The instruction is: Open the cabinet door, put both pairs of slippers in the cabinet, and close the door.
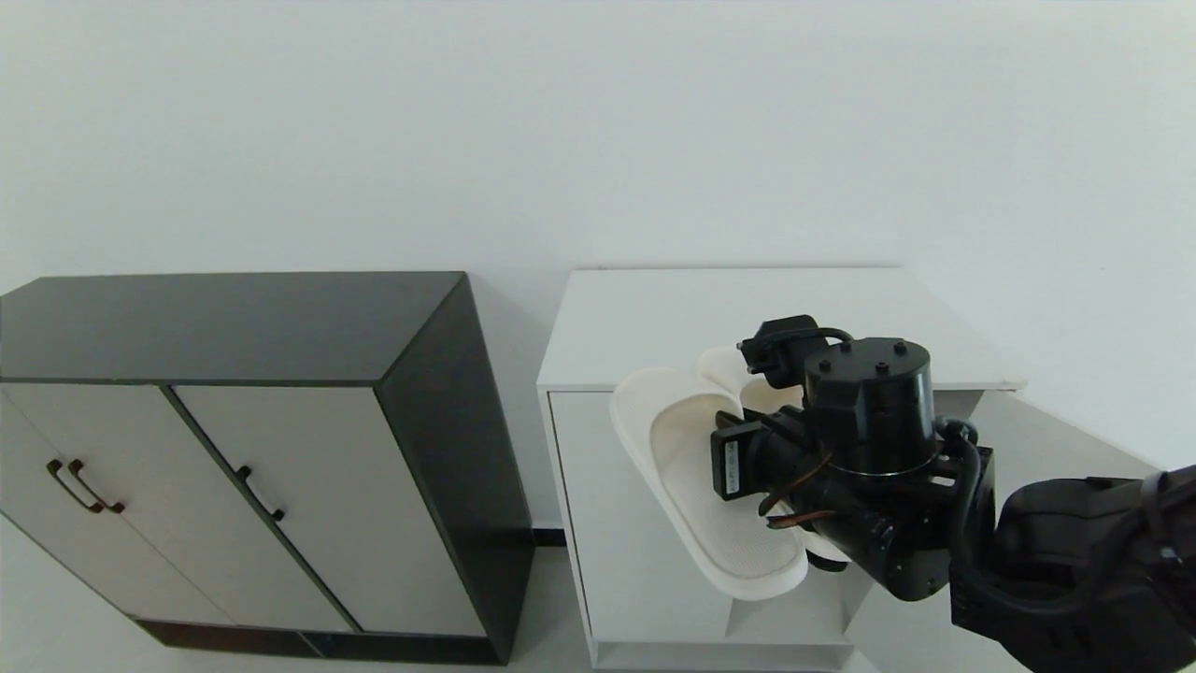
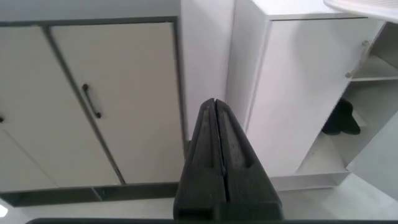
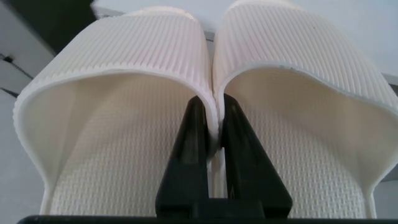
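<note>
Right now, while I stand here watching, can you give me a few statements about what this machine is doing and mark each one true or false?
1. The right pincer grips a pair of white slippers. True.
2. The left pincer is wide open. False: it is shut and holds nothing.
3. The doors of the dark cabinet are closed. True.
4. The slippers rest on the floor. False: they are held up in the air in front of the white cabinet.
</note>
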